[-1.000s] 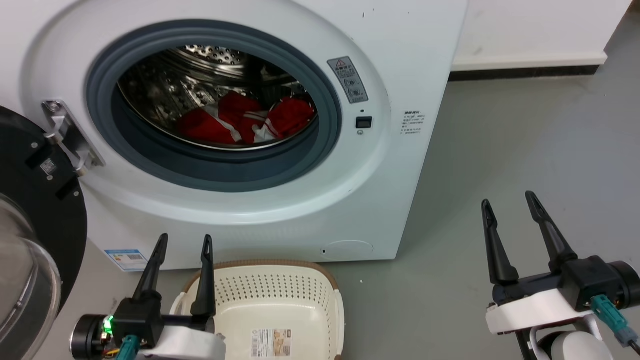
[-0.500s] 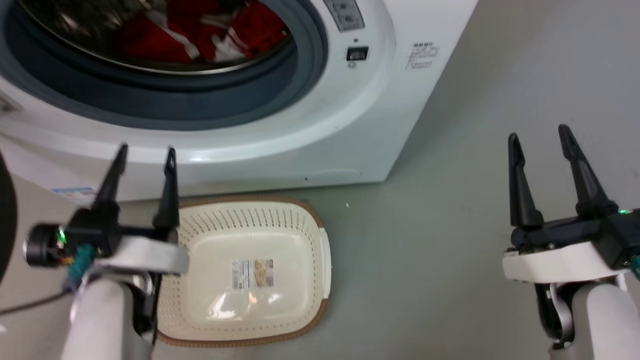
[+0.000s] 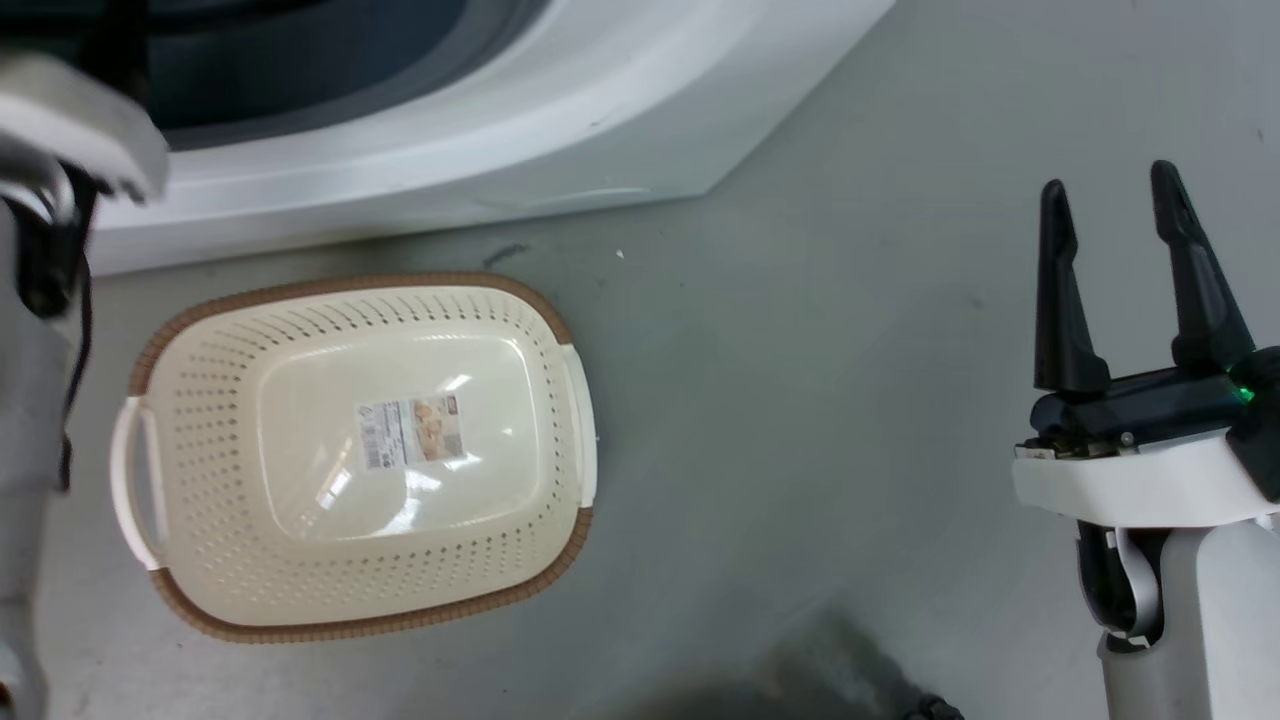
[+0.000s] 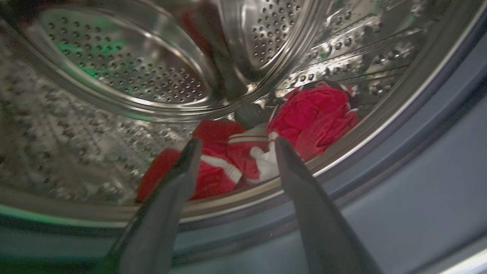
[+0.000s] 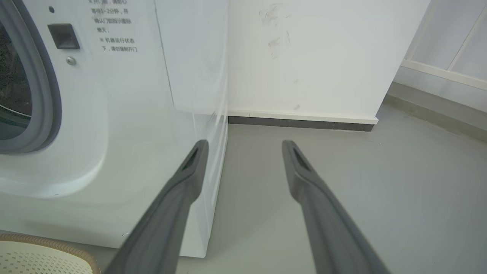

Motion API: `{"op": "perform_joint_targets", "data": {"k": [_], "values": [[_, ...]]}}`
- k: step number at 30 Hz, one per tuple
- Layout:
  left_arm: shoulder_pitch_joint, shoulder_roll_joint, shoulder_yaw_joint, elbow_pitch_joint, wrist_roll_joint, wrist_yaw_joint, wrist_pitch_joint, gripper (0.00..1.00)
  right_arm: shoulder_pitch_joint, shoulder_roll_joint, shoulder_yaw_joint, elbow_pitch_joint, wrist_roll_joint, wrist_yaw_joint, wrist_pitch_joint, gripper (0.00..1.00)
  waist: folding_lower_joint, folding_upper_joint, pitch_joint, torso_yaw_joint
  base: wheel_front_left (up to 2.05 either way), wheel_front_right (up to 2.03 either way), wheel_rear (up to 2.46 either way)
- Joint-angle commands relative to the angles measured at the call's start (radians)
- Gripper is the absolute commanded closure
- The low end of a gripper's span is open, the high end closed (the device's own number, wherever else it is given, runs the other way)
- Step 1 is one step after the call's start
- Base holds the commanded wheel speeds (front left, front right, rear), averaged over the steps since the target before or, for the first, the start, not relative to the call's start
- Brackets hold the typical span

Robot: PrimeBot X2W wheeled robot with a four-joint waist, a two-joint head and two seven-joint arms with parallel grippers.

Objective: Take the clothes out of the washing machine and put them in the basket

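Right end effector (image 3: 1110,185), head view: fingers spread and empty, poised over bare floor (image 3: 800,400), well apart from the basket (image 3: 350,285), probably to keep the drop zone free. The basket lies empty on the floor just before the washing machine (image 3: 500,130).

Left wrist view: left end effector (image 4: 237,140), fingers spread with nothing gripped, aimed at the clothes (image 4: 312,114) heaped low in the drum (image 4: 114,76). Reaching for a first garment seems to be the step in hand.

Right wrist view: the right fingers frame floor beside the machine's corner.

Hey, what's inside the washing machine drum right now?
Red clothes with white stripes lie bunched low in the steel drum, the open left hand before them. Anything beneath the heap is covered.
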Motion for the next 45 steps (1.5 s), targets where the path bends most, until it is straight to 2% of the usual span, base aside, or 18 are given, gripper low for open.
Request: {"op": "perform_joint_targets", "data": {"k": [1, 9, 14, 21, 25, 26, 32, 40, 41, 42, 45], "values": [[-0.034, 0.019, -0.015, 0.010, -0.010, 0.000, 0.018, 0.00, -0.025, 0.004, 0.009, -0.009, 0.006, -0.001, -0.002, 0.00, -0.0003, 0.0000, 0.061, -0.035, 0.00, 0.00, 0.00], [-0.393, 0.160, -0.207, 0.113, -0.103, 0.001, 0.291, 0.00, -0.038, 0.003, 0.070, -0.033, 0.042, -0.001, -0.002, 0.00, -0.0003, 0.0000, 0.163, -0.089, 0.00, 0.00, 0.00], [-0.585, 0.229, -0.299, 0.170, -0.165, 0.001, 0.474, 0.00, -0.053, 0.004, 0.097, -0.048, 0.075, -0.001, -0.002, 0.00, -0.0003, 0.0000, 0.218, -0.130, 0.00, 0.00, 0.00], [-0.736, 0.297, -0.439, 0.210, -0.228, 0.001, 0.661, 0.00, -0.053, 0.003, 0.148, -0.056, 0.114, -0.001, -0.002, 0.00, -0.0003, 0.0000, 0.260, -0.177, 0.00, 0.00, 0.00], [-0.795, 0.329, -0.475, 0.241, -0.261, 0.001, 0.767, 0.00, -0.042, 0.003, 0.171, -0.065, 0.139, -0.001, -0.002, 0.00, -0.0003, 0.0000, 0.284, -0.201, 0.00, 0.00, 0.00], [-0.824, 0.348, -0.496, 0.248, -0.276, 0.001, 0.822, 0.00, -0.025, 0.003, 0.190, -0.059, 0.145, -0.001, -0.002, 0.00, -0.0003, 0.0000, 0.300, -0.219, 0.00, 0.00, 0.00], [-0.861, 0.390, -0.531, 0.249, -0.295, 0.001, 0.884, 0.00, -0.011, 0.003, 0.211, -0.064, 0.162, -0.001, -0.002, 0.00, -0.0003, 0.0000, 0.324, -0.250, 0.00, 0.00, 0.00], [-0.857, 0.394, -0.568, 0.283, -0.328, 0.001, 0.937, 0.00, -0.001, 0.003, 0.212, -0.071, 0.170, -0.001, -0.002, 0.00, -0.0003, 0.0000, 0.336, -0.249, 0.00, 0.00, 0.00], [-0.856, 0.393, -0.571, 0.287, -0.335, 0.001, 0.942, 0.21, -0.001, 0.003, 0.212, -0.071, 0.171, -0.001, -0.002, 0.00, -0.0003, 0.0000, 0.337, -0.248, 0.00, 0.00, 0.00], [-0.854, 0.392, -0.577, 0.286, -0.342, 0.001, 0.945, 1.00, -0.002, 0.003, 0.213, -0.071, 0.172, -0.001, -0.002, 0.00, -0.0003, 0.0000, 0.337, -0.247, 0.00, 0.00, 0.00], [-0.860, 0.401, -0.585, 0.280, -0.355, 0.001, 0.933, 1.00, -0.010, 0.003, 0.215, -0.068, 0.174, -0.001, -0.002, 0.00, -0.0003, 0.0000, 0.338, -0.246, 0.00, 0.00, 0.00]]}}
